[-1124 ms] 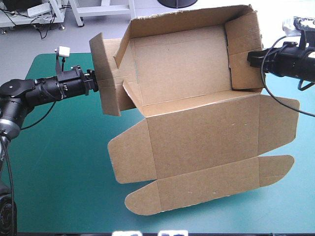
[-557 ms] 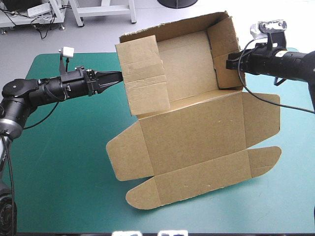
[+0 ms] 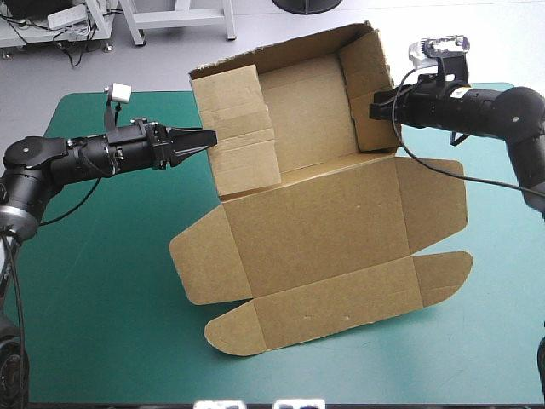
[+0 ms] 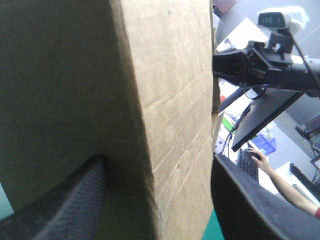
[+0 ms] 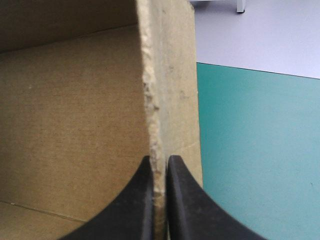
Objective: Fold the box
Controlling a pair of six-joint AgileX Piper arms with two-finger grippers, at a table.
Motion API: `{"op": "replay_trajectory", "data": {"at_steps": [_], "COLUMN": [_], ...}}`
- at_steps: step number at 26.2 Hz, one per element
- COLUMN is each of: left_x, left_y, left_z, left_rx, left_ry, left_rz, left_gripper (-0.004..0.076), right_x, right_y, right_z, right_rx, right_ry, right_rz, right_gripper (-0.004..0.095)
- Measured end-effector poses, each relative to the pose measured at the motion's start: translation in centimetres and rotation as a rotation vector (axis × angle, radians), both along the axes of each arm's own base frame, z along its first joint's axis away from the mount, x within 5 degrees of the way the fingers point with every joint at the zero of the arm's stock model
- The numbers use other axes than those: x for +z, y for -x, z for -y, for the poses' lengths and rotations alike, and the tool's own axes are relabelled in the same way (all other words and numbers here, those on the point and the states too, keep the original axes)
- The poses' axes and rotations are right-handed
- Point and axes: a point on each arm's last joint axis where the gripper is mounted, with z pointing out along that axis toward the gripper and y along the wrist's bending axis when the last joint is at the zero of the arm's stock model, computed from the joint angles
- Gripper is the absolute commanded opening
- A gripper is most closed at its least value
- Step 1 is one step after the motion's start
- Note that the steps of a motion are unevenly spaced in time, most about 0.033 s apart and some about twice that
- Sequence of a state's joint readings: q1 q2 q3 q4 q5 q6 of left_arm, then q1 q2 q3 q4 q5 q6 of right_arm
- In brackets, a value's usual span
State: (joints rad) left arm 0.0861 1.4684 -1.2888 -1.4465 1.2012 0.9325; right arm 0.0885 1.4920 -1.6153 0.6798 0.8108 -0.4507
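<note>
Two side walls of the box [image 3: 324, 226] are standing raised at the far side of the counter [image 3: 102, 290], lid lying flat. Right jaws are clamping the right wall [image 3: 368, 81]; left jaws are straddling the left wall [image 3: 243, 141], wide apart. The next move is likely calling for closing the left jaws on that wall

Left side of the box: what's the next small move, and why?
Probably shut the left gripper on the left wall of the box. In the left wrist view its fingers stand apart with that raised wall between them, so nothing grips it there, while the right gripper is shut on the right wall. Holding both ends should let the wall be tucked in.
</note>
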Motion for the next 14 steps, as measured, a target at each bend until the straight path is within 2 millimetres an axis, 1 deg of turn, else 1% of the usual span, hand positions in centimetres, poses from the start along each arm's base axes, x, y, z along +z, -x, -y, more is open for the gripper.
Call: {"op": "replay_trajectory", "data": {"at_steps": [3,6,7,9,11,14], "left_x": [-0.4,-0.8,-0.9,-1.2,-1.6,-1.7], "left_y": [-0.3,-0.6,-0.8,-1.1,-1.3,-1.6], "left_z": [-0.2,-0.5,-0.6,-0.7,-0.4,0.0], "left_rx": [0.034,0.086,0.104,0.15,0.179,0.222], "left_ry": [-0.051,-0.087,-0.096,-0.134,-0.191,-0.212], "left_rz": [-0.006,-0.024,-0.027,-0.04,-0.038,-0.034], "left_gripper": [0.0435,0.0398,0.0363,0.0324,0.0303,0.0202], "right_x": [0.1,0.1,0.1,0.1,0.1,0.0], "right_y": [0.1,0.2,0.2,0.3,0.4,0.5], "right_z": [-0.9,-1.6,-1.8,-2.2,-2.5,-2.7], "right_rx": [0.009,0.016,0.019,0.026,0.031,0.035], "right_ry": [0.009,0.007,0.006,0.0,-0.003,0.003], "right_rz": [0.021,0.022,0.02,0.013,0.01,0.009], "right_gripper": [0.0001,0.0001,0.0001,0.0001,0.0001,0.0001]}}
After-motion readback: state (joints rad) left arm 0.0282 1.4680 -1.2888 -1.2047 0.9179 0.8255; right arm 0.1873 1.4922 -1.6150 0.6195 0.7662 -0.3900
